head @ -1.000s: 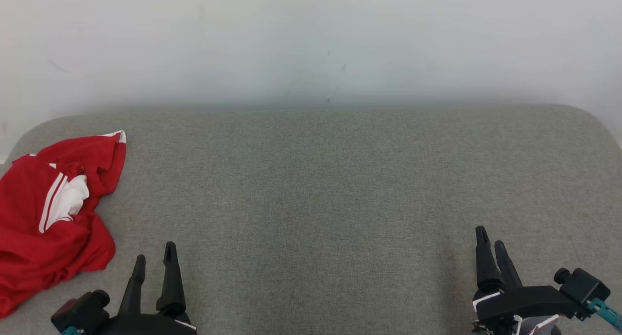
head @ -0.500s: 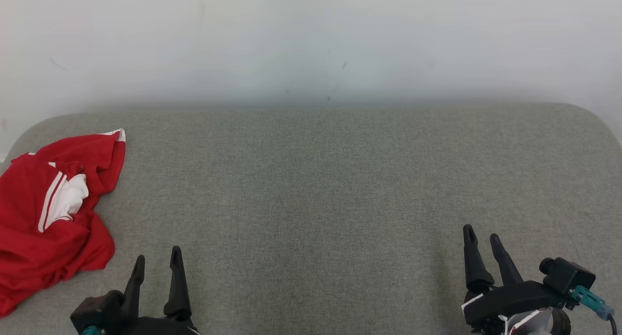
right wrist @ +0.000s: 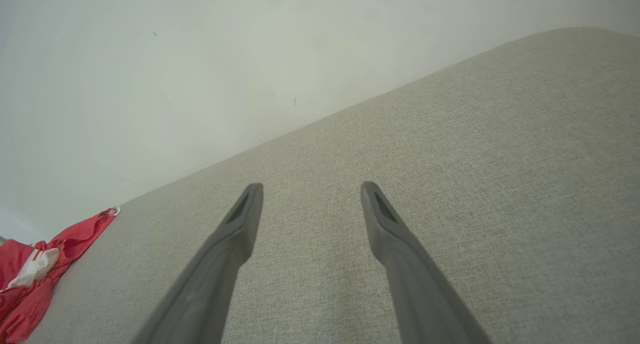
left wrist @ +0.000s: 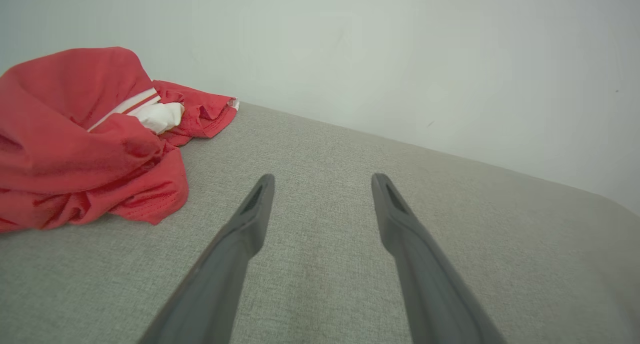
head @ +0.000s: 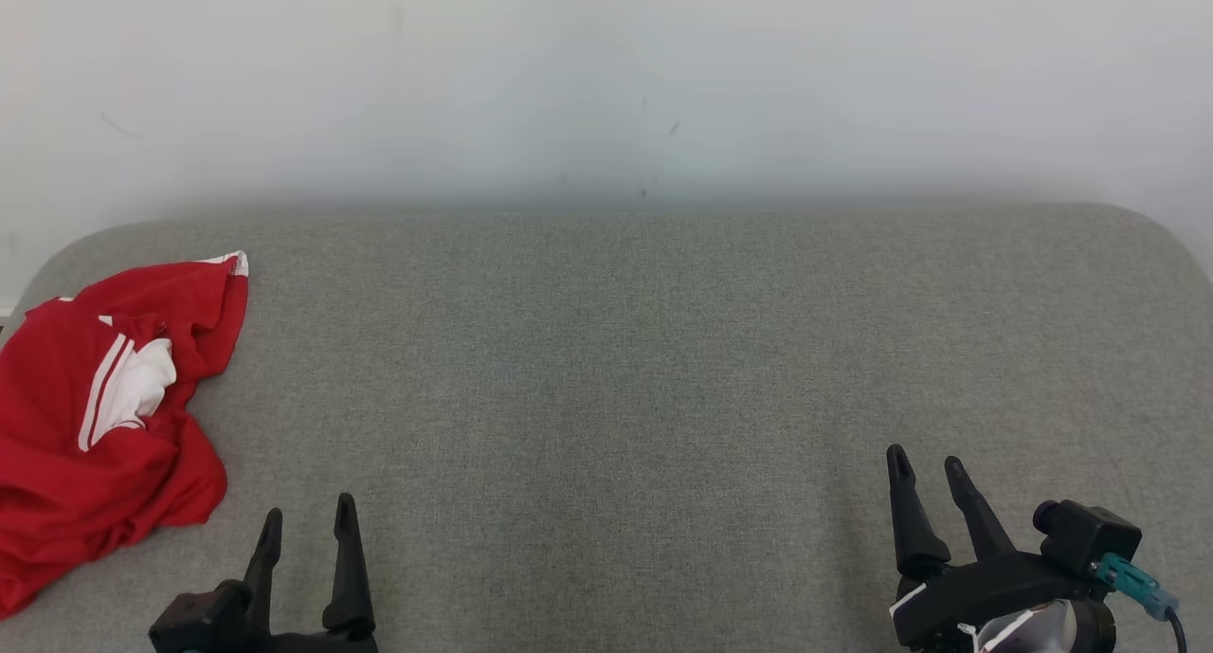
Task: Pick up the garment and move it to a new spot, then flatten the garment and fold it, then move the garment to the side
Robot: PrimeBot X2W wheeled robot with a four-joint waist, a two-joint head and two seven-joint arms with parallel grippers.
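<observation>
Black left gripper: fingers spread wide, holding nothing; it hovers just right of the red garment, not touching it.
Black right gripper: fingers equally wide and empty, well apart from the garment, far to its right.
Red garment: a crumpled heap with white stripes and a white patch, ungrasped.
Grey cushion: lies under the garment and stretches far to its right.
Step in hand: the first pick-up, judged not yet begun.
Doing it well: probably bring the left gripper over the heap, pinch a raised fold rather than a thin hem, and lift clear before carrying.
Writing: no brand, label or lettering can be read.
</observation>
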